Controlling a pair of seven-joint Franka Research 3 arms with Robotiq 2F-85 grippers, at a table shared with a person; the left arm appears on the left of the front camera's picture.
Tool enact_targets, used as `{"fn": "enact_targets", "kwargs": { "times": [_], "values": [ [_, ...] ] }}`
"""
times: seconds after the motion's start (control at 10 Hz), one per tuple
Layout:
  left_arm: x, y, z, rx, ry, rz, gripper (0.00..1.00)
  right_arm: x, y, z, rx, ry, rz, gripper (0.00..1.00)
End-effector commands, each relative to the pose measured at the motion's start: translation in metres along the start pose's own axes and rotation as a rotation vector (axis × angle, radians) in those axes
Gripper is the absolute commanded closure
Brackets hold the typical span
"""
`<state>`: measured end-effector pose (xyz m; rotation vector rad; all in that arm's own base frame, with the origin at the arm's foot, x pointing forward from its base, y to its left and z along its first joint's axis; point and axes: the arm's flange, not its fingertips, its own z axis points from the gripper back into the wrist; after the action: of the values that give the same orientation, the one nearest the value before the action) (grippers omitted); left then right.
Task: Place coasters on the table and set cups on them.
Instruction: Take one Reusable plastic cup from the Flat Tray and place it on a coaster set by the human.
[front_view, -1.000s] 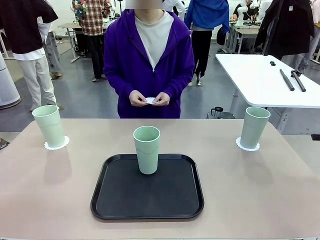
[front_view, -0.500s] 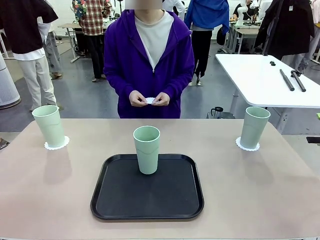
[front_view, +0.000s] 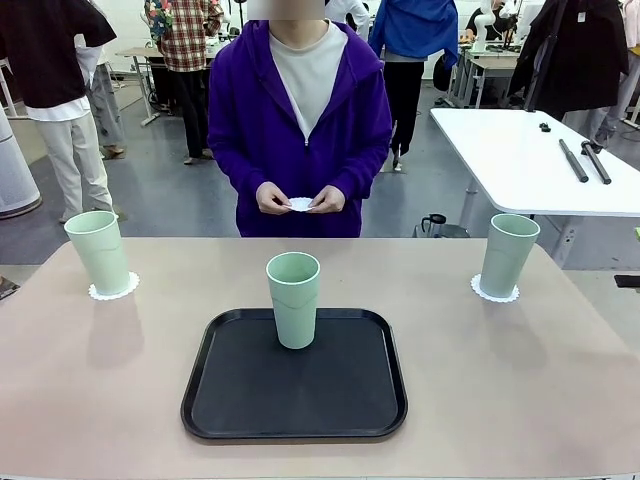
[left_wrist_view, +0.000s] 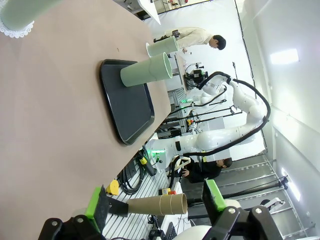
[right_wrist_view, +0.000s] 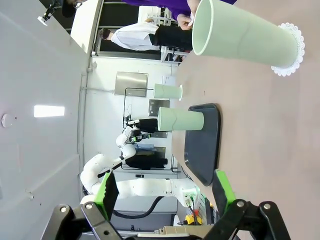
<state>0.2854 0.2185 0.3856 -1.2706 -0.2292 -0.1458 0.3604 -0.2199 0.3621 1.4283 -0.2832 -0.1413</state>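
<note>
Two mint-green cups stand on white lacy coasters on the tan table (front_view: 500, 380): the left cup (front_view: 98, 250) on its coaster (front_view: 113, 288), the right cup (front_view: 508, 254) on its coaster (front_view: 495, 291). A third cup (front_view: 293, 298) stands upright on the black tray (front_view: 294, 375). The person at the far side holds another coaster (front_view: 301, 204) in both hands. My left gripper (left_wrist_view: 154, 202) is open and empty, off the table's side near the left cup (left_wrist_view: 20, 10). My right gripper (right_wrist_view: 165, 192) is open and empty, a short way from the right cup (right_wrist_view: 240, 37).
The black tray lies in the table's middle near the front edge. Bare tabletop stretches between the tray and each side cup. A white table (front_view: 520, 160) with dark tools stands behind at the right. Other people stand farther back.
The person's hands with the coaster have shifted only slightly. A dark part at the right edge of the front view has moved a little. The cups stand as before.
</note>
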Motion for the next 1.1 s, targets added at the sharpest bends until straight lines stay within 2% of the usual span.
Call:
{"fn": "enact_targets", "kwargs": {
  "times": [0.0, 1.0],
  "values": [
    [-0.0005, -0.0015, 0.0019, -0.01, -0.012, -0.015, 0.0, -0.0015, -0.0023, -0.0006, -0.001, -0.006, -0.004, 0.0],
    [-0.0005, -0.0015, 0.0019, -0.01, -0.012, -0.015, 0.0, -0.0015, -0.0023, -0.0006, -0.001, -0.006, -0.004, 0.0]
  ]
}}
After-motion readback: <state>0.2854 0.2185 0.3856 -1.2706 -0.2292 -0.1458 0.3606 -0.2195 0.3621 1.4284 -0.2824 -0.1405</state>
